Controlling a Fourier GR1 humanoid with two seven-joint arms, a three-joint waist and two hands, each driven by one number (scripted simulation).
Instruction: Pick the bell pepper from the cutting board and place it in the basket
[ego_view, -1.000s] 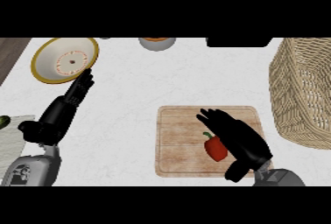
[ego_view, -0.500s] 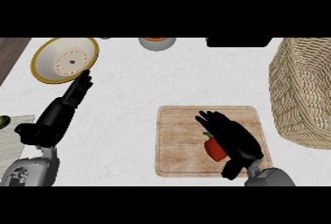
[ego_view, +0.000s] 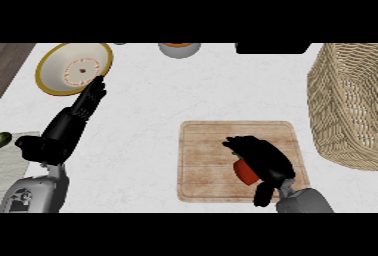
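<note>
A red bell pepper (ego_view: 243, 172) with a green stem lies on the wooden cutting board (ego_view: 207, 150), right of the board's middle. My right hand (ego_view: 264, 159) is on top of it, fingers curled down over its top and far side, so only its left part shows. The thumb points back toward the board's near edge. The wicker basket (ego_view: 347, 105) stands at the right edge of the view, just right of the board. My left hand (ego_view: 90, 99) rests open at the left, fingers straight toward a plate.
A yellow-rimmed plate (ego_view: 74, 67) lies at the far left. An orange bowl (ego_view: 179, 48) and a dark object (ego_view: 272, 48) sit along the far edge. A green item (ego_view: 4, 139) shows at the left border.
My right hand has come down onto the pepper and its fingers have bent from straight to curled over it. The pepper, the board and my left hand have stayed in place.
</note>
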